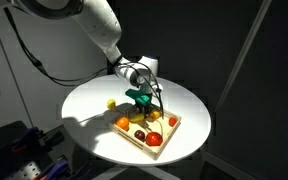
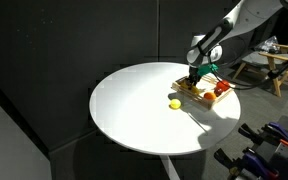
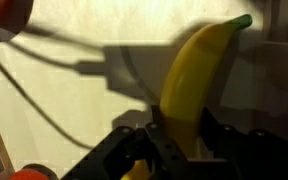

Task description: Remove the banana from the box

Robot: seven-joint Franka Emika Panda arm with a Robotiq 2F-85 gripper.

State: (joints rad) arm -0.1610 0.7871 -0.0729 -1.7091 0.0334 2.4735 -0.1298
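Hanging from the white arm point(image 1: 89, 22), the hand point(image 1: 141, 100) sat low over the box point(image 1: 170, 137) in both exterior views. The wrist view showed its dark fingers point(image 3: 134, 155) clamped on the lower end of the banana point(image 3: 199, 70). From that grip the banana ran up and to the right across the picture, yellow along its length with a green tip near the top edge. Beneath it lay a pale surface crossed by the shadows of the hand and of thin cables; whether the banana touched that surface or hung clear of it could not be told. In the exterior views the banana showed as a small yellow shape just under the hand, and the hand point(image 2: 194, 82) stood within the outline of the box point(image 2: 192, 96), so the banana was over the box and not out on the desk point(image 1: 89, 110). An orange fruit point(image 1: 122, 123) lay in one corner of the box and a red fruit point(image 1: 154, 139) toward its near corner. A small round yellow fruit point(image 1: 111, 102) rested on the desk just outside the box, apart from the hand. The box sat toward one edge of the round white desk point(image 2: 134, 115).
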